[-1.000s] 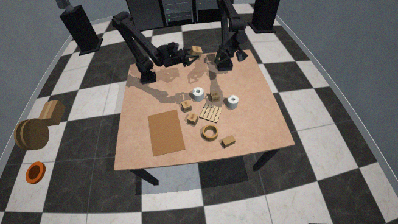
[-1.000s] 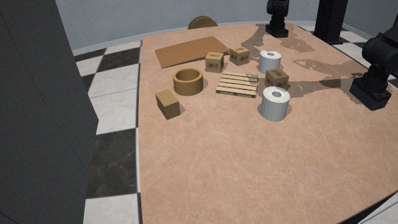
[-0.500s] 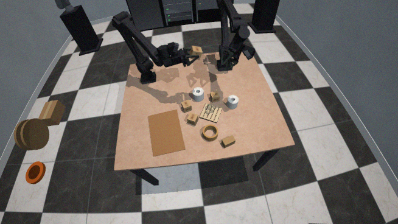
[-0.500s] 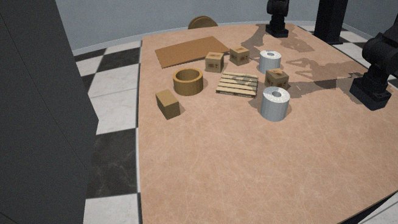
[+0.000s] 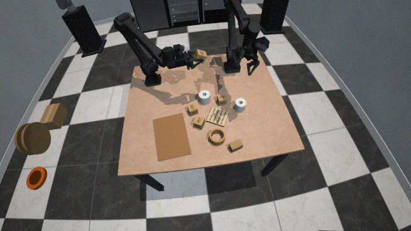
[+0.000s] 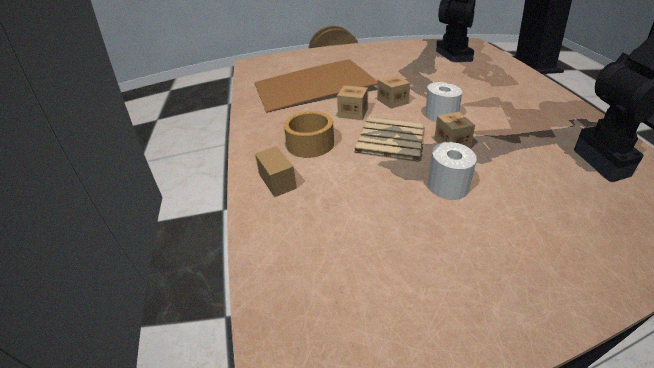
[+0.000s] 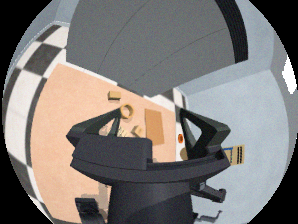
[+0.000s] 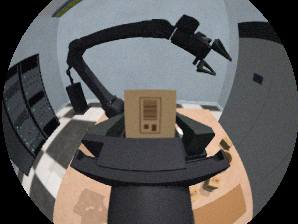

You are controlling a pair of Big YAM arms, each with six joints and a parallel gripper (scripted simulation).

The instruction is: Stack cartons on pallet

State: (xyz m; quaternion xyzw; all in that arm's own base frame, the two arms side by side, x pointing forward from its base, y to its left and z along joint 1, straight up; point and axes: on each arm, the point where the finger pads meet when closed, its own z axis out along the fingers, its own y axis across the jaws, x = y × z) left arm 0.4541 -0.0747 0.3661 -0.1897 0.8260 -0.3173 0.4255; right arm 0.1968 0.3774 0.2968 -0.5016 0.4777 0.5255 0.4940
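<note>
"At the left of the top view, where is the right claw (image 5: 201,56) (image 8: 150,111)?"

"Raised above the surface (image 5: 267,125) (image 6: 400,260) (image 7: 65,150), pinching one carton (image 5: 200,53) (image 8: 150,111) between its fingers."

"And the others?"

"Three stand well apart from both claws: the leftmost carton (image 5: 192,109) (image 6: 393,92), the front carton (image 5: 198,122) (image 6: 352,102) and the rear carton (image 5: 222,99) (image 6: 454,130), around the pallet (image 5: 217,116) (image 6: 390,139). The left claw (image 5: 244,68) (image 7: 150,111) (image 8: 223,68), farthest right, is spread."

"Their appearance?"

"Tan cubes; the held one shows dark barcode-like print. The pallet is pale and slatted."

"The count?"

"Four cartons, one pallet, two white rolls, one brown sheet (image 5: 171,137) (image 6: 315,85) (image 7: 154,127) (image 8: 220,207), one ring (image 5: 223,140) (image 6: 309,144), one plain block (image 5: 235,145) (image 6: 276,171) (image 7: 114,95)."

The left arm's black gripper (image 5: 254,68) (image 7: 150,109) (image 8: 223,68) has swung round, and shadow has crept onto the small square pale wooden pallet (image 5: 217,116) (image 6: 390,139).
</note>
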